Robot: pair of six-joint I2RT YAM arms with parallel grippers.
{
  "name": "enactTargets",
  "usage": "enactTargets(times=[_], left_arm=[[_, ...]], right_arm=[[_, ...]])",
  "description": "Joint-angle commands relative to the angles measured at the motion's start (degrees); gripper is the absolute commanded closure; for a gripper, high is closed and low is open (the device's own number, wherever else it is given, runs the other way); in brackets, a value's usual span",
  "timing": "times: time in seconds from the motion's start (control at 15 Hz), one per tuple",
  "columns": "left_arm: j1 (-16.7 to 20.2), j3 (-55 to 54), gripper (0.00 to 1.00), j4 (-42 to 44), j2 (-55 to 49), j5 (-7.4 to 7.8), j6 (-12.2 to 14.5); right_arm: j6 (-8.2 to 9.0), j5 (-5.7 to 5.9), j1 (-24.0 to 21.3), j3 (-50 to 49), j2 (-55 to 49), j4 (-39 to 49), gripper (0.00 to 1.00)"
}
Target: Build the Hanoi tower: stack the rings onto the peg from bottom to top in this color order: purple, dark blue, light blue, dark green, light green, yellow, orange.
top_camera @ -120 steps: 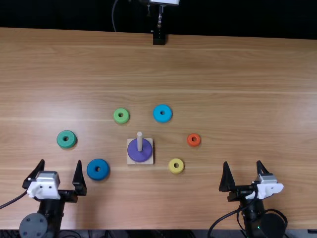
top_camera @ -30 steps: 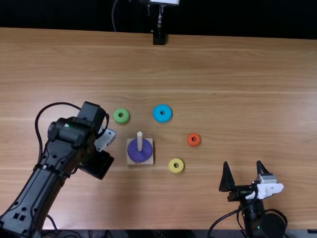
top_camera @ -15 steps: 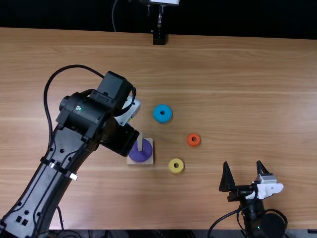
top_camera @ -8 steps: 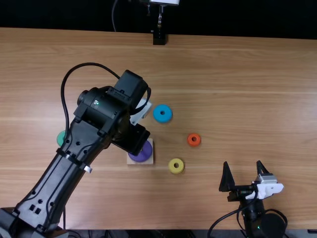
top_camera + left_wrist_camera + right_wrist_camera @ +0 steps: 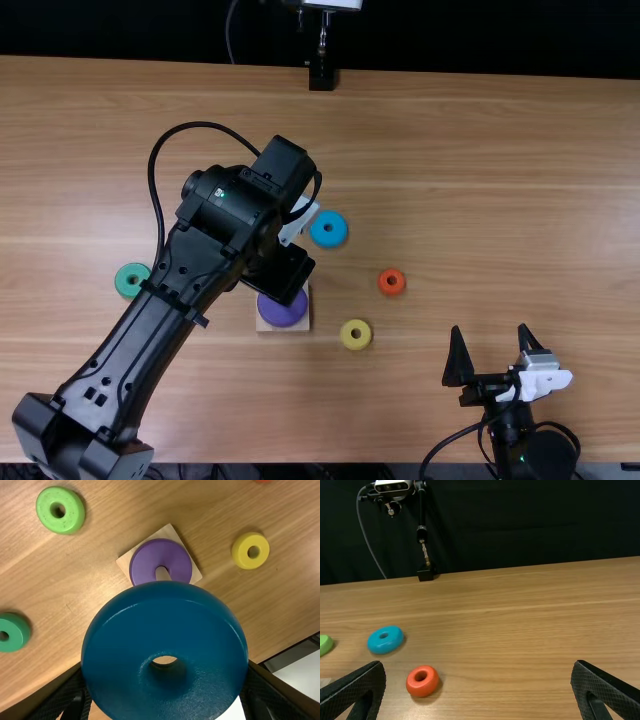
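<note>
My left claw (image 5: 165,677) is clamped on the dark blue ring (image 5: 122,635), raised near the peg (image 5: 162,574). I judge it light, rigid, perhaps slippery; pinching its opposite sides leaves the hole free. My right claw (image 5: 478,663) gapes, empty.

Table: broad, light brown, wooden, streaked grain running lengthwise (image 5: 500,140). Backdrop: plain black, matte, fabric-like, upright behind the table's far edge (image 5: 520,525). Stand: slim black post with brass-coloured joint, at the table's far edge (image 5: 422,510); black block at its foot (image 5: 426,573). Cable: thin, grey, hanging behind the table (image 5: 365,537). Light: soft pale sheen across the table.
</note>
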Motion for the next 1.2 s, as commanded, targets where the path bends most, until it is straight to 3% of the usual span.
enactTargets(times=[0.0,0.73,0.8,1.0,1.07,1.13], left_arm=[[-1.0,2.0,1.0,0.1,1.0,0.42,-0.5],[-1.5,2.6,1.0,0.9,3.2,0.74,-0.4],[-1.5,2.5,0.86,1.0,3.2,0.74,-0.4],[-1.3,2.2,0.11,1.0,3.2,0.85,-0.5],[-1.0,2.1,0.0,1.0,3.2,0.85,-0.5],[-1.0,1.8,0.0,1.0,3.2,0.85,-0.5]], right_arm=[[0.03,-0.45,-0.5,-0.3,-0.6,-0.2,0.0],[0.03,-0.45,-0.4,-0.3,-0.6,-0.2,0.0],[0.03,-0.45,-0.4,-0.3,-0.6,-0.2,0.0],[0.03,-0.45,-0.5,-0.3,-0.6,-0.2,0.0],[0.03,-0.45,-0.5,-0.3,-0.6,-0.2,0.0],[0.03,-0.45,-0.5,-0.3,-0.6,-0.2,0.0]])
